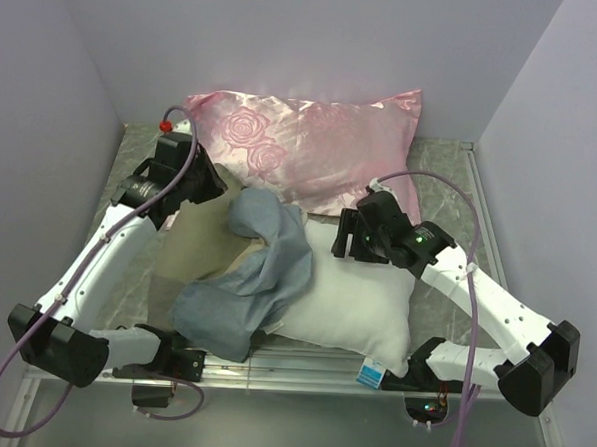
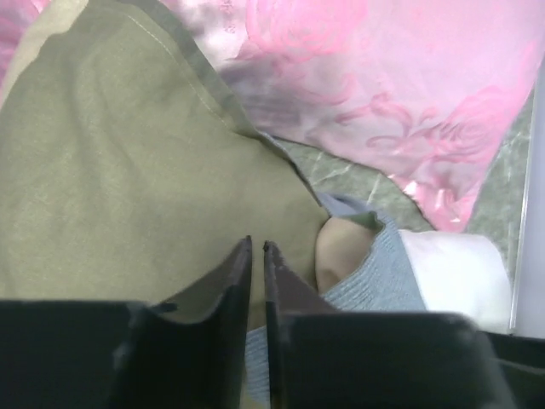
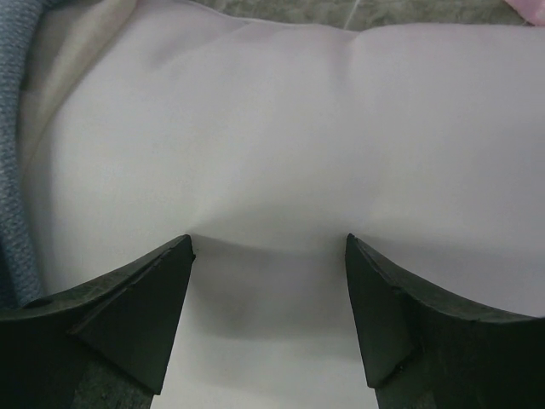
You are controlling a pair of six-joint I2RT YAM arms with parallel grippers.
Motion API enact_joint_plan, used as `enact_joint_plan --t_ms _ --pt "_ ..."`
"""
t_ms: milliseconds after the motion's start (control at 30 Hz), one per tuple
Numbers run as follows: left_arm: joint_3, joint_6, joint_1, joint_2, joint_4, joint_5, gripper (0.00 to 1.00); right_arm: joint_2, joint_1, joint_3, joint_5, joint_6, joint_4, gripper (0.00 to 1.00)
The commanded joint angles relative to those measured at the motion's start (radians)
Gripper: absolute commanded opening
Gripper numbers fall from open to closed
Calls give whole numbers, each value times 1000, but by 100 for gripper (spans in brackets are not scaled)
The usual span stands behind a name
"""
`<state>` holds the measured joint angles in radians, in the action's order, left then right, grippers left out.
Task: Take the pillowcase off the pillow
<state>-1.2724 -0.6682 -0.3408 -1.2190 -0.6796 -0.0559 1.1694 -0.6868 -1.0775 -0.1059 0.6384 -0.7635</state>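
Note:
The pillowcase (image 1: 261,272) lies bunched across the left half of the white pillow (image 1: 360,297), blue-grey face up, with its tan-green face stretched toward my left gripper (image 1: 205,191). In the left wrist view the left gripper (image 2: 257,245) is shut on nothing, above the olive-tan pillowcase cloth (image 2: 128,153); the white pillow (image 2: 451,264) shows at lower right. My right gripper (image 1: 353,241) is open, with its fingertips above the pillow. In the right wrist view the gripper (image 3: 268,243) spans bare white pillow (image 3: 272,128), and blue-grey pillowcase (image 3: 13,128) lies at the left edge.
A shiny pink rose-patterned pillow (image 1: 303,144) lies at the back against the wall and shows in the left wrist view (image 2: 383,85). A small tag (image 1: 372,374) sits at the white pillow's near right corner. Walls close in on the left, back and right.

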Motion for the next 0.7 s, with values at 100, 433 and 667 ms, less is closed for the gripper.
enact_joint_plan --t_ms 100,433,667 --pt "-122 21 36 -20 -139 -71 35 -92 116 39 12 29 -145 82" --pt "-12 70 267 -118 58 68 75 -241 404 270 147 17 -91 89" --pt "-53 102 293 -223 163 281 76 -329 498 314 179 -40 -66 95"
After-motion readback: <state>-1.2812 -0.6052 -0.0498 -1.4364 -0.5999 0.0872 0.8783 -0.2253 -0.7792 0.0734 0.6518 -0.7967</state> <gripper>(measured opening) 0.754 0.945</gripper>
